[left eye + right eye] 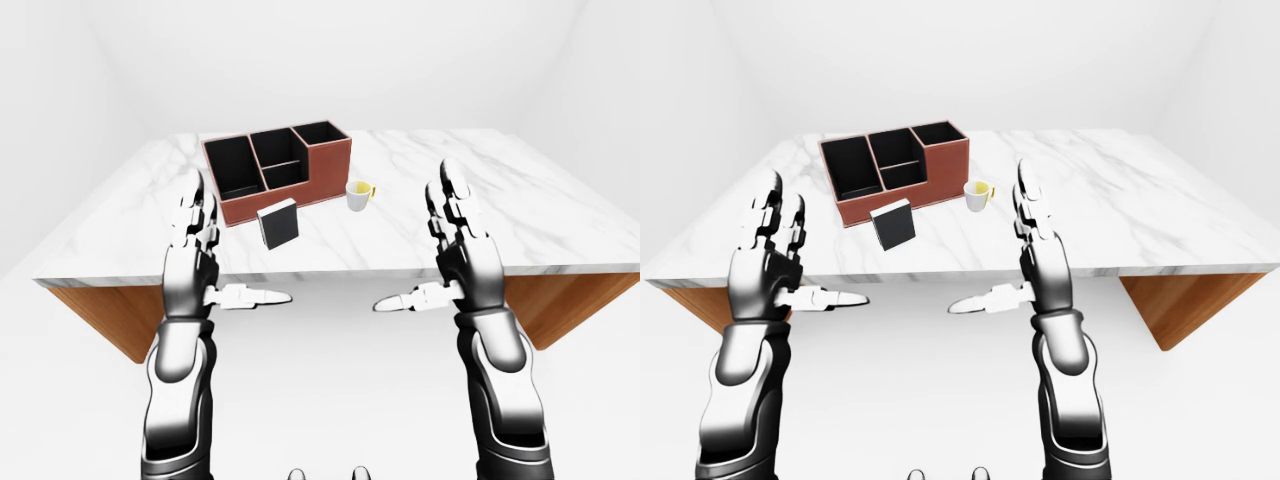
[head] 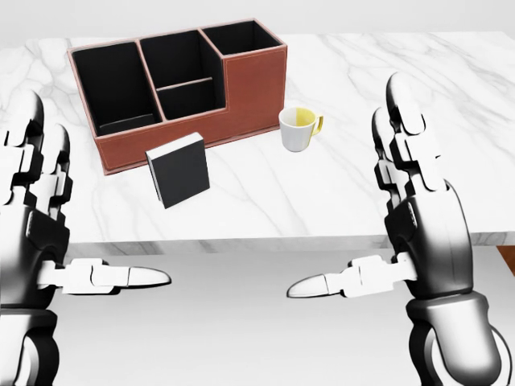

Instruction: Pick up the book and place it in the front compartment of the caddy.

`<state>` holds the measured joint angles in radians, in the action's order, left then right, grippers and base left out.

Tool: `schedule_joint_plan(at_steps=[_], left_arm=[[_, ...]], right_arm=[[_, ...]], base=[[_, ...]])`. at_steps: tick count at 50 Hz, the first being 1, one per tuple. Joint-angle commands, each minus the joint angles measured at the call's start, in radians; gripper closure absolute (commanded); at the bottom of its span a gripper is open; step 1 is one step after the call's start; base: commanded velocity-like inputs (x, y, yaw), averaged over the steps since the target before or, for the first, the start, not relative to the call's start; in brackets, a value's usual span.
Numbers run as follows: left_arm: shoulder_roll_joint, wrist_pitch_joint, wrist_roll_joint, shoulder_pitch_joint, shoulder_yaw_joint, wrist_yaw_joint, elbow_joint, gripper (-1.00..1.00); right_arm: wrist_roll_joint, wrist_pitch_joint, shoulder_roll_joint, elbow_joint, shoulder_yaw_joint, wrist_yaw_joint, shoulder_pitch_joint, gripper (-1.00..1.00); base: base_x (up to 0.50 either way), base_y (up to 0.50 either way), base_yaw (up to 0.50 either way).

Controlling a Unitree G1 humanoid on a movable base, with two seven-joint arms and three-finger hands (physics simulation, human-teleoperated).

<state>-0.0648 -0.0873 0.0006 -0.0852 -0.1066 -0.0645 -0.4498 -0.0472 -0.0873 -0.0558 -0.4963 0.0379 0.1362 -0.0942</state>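
Two hands: raised side by side at the bottom of the head view, in front of the table's near edge, both empty.
Left hand (image 2: 36, 217): fingers spread upward, thumb pointing right, gripping nothing.
Right hand (image 2: 418, 217): fingers likewise extended, thumb pointing left, gripping nothing.
Table (image 1: 480, 190): white marble top with wood-toned sides, filling the middle of the eye views.
Book (image 2: 179, 170): dark cover, standing upright on the marble close to the near edge, just beside the caddy's lower wall; whether they touch is unclear.
Mug (image 2: 298, 129): white, yellow inside and handle, right of the book, near the caddy.
Caddy (image 2: 241, 88): reddish-brown, black-lined compartments, lying beyond the book.
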Motion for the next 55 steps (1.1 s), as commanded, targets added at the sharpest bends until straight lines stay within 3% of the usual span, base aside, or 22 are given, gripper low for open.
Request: schedule_joint_plan(at_steps=[1, 8, 22, 28, 39, 55], left_arm=[[-0.010, 0.000, 0.023, -0.042, -0.002, -0.007, -0.043, -1.00], [-0.013, 0.000, 0.016, -0.026, -0.019, -0.020, -0.066, -1.00], [-0.017, 0.000, -0.007, -0.028, -0.038, -0.025, -0.154, -1.00], [-0.025, 0.000, -0.010, -0.035, -0.044, -0.028, -0.179, -1.00], [-0.028, 0.000, -0.021, -0.035, -0.062, -0.031, -0.203, -1.00], [-0.028, 0.000, -0.029, -0.034, -0.058, -0.030, -0.216, -1.00]], right_arm=[[-0.057, 0.000, -0.012, 0.010, -0.002, 0.060, 0.010, -1.00], [-0.063, 0.000, -0.013, 0.061, 0.022, 0.089, 0.038, -1.00], [-0.026, 0.000, -0.015, -0.093, 0.038, 0.082, -0.011, -1.00], [0.046, 0.000, -0.021, -0.114, 0.098, 0.065, -0.074, -1.00], [0.134, 0.000, -0.070, -0.126, 0.141, 0.029, -0.123, -1.00], [0.174, 0.000, -0.088, -0.138, 0.154, 0.005, -0.138, -1.00]], base=[[0.00, 0.00, 0.00], [0.00, 0.00, 0.00], [0.00, 0.00, 0.00], [0.00, 0.00, 0.00], [0.00, 0.48, 0.00], [0.00, 0.49, 0.00]])
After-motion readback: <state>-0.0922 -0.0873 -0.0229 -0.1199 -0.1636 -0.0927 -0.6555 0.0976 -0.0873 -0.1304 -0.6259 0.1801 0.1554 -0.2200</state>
